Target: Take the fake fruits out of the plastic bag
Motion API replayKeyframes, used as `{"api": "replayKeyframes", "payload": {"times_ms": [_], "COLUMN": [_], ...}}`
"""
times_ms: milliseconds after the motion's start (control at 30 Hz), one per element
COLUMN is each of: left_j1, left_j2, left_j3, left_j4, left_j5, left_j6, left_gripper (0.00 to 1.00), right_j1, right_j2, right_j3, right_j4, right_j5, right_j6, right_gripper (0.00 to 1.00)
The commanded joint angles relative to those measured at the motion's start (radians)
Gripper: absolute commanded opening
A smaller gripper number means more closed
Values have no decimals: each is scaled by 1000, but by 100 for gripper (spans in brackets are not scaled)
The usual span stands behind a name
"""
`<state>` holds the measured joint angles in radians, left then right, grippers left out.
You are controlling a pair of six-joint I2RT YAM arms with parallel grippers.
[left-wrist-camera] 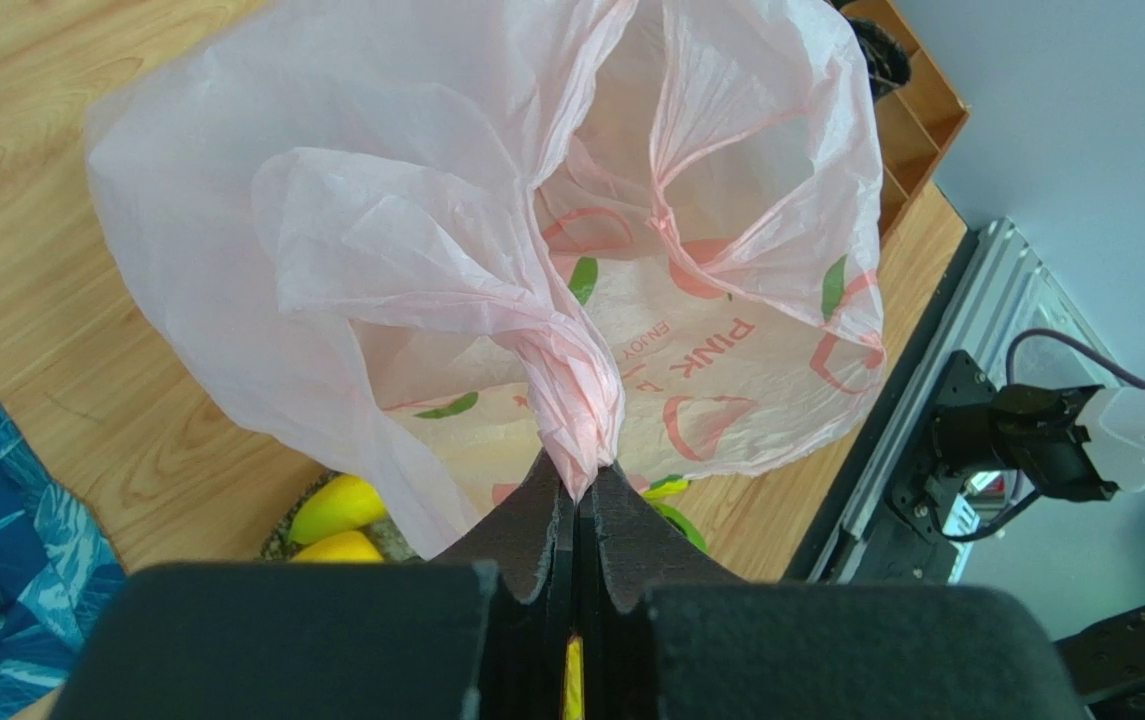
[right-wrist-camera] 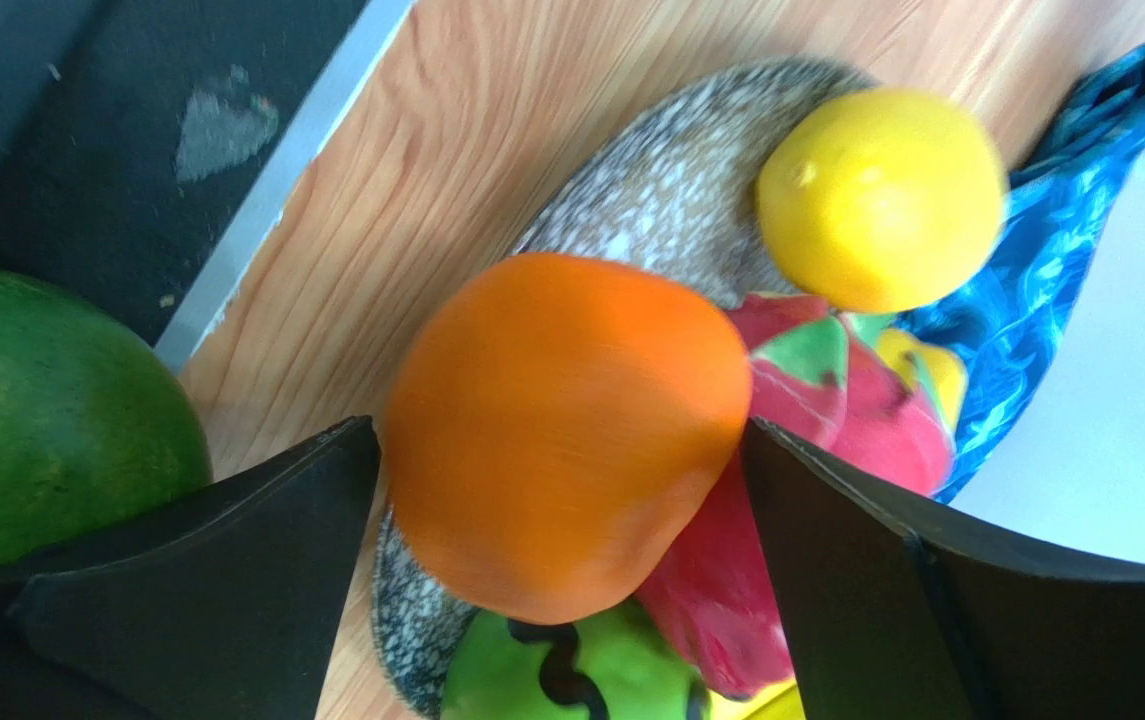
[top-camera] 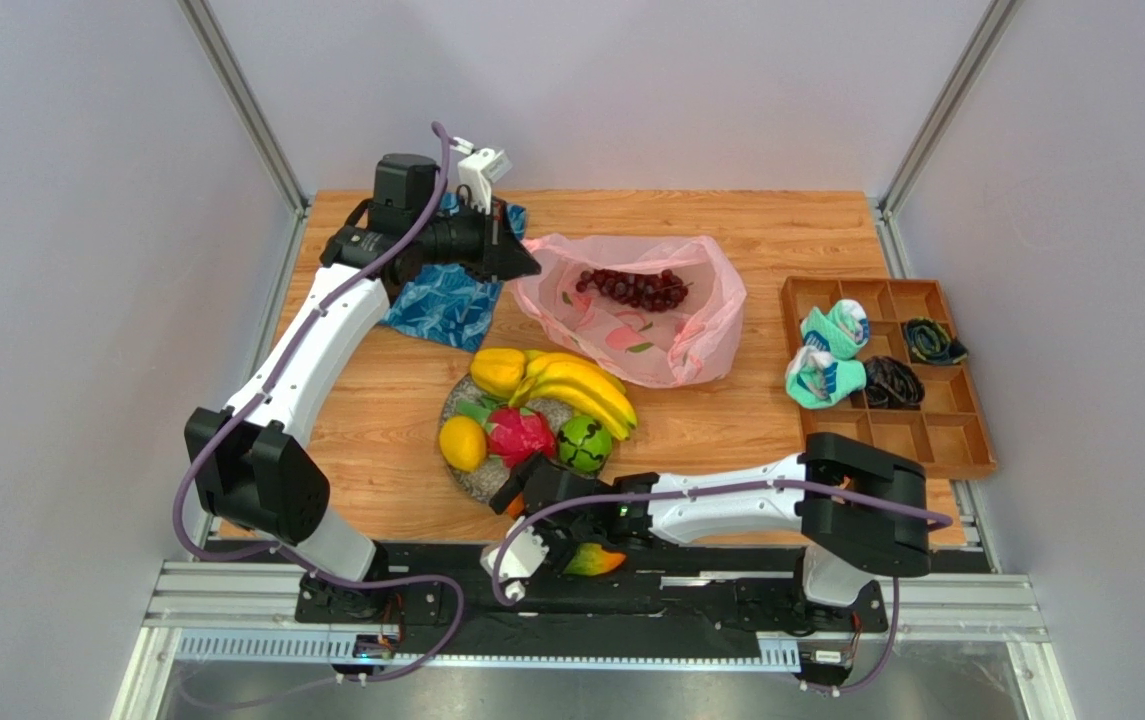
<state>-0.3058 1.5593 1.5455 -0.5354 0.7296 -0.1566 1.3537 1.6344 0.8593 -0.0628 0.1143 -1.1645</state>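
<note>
Right gripper (right-wrist-camera: 560, 431) is open around the orange (right-wrist-camera: 563, 495) at the plate (right-wrist-camera: 653, 165); left gripper (left-wrist-camera: 578, 477) pinches the plastic bag (left-wrist-camera: 383, 225)

Translucent pink plastic bag (top-camera: 638, 323) lying crumpled and open at twelve o'clock of the fruit pile, purple grapes (top-camera: 634, 287) showing inside it, yellow bananas (top-camera: 578, 387), lemon (top-camera: 463, 444), red dragon fruit (top-camera: 520, 435), green melon (top-camera: 584, 444) and orange (right-wrist-camera: 563, 428) crowding together, red-green mango (top-camera: 593, 561) sitting at the pile's six o'clock
</note>
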Motion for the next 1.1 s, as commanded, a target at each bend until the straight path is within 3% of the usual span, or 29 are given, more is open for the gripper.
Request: {"api": "replayKeyframes", "payload": {"times_ms": [0,533,633,700,800,1067], "left_j1": [-1,0,0,0,-1,0], "left_j2": [-45,-64,-70,-67,-53,-65], "left_j3": [14,51,53,62,97,91], "left_j4": [34,-86,-95,-104,-145,-170], "left_j5": [34,68,71,77,88,93], "left_j6": [-17,72,71,65,77,92], "left_gripper": [1,0,0,0,0,0], "right_j1": [-18,-16,-19,-45,-80,-94], "right_j2": [4,-232,-297,-304,-341,-268], "right_j3": [15,136,173,219,155,130], "right_j4": [8,-405,-540,-668,-674,-658], "right_j5": [81,39,-39,-170,-337,-478], "right_j6": [15,176,332,547,717,744], "right_gripper": [100,100,100,100,100,100]}}
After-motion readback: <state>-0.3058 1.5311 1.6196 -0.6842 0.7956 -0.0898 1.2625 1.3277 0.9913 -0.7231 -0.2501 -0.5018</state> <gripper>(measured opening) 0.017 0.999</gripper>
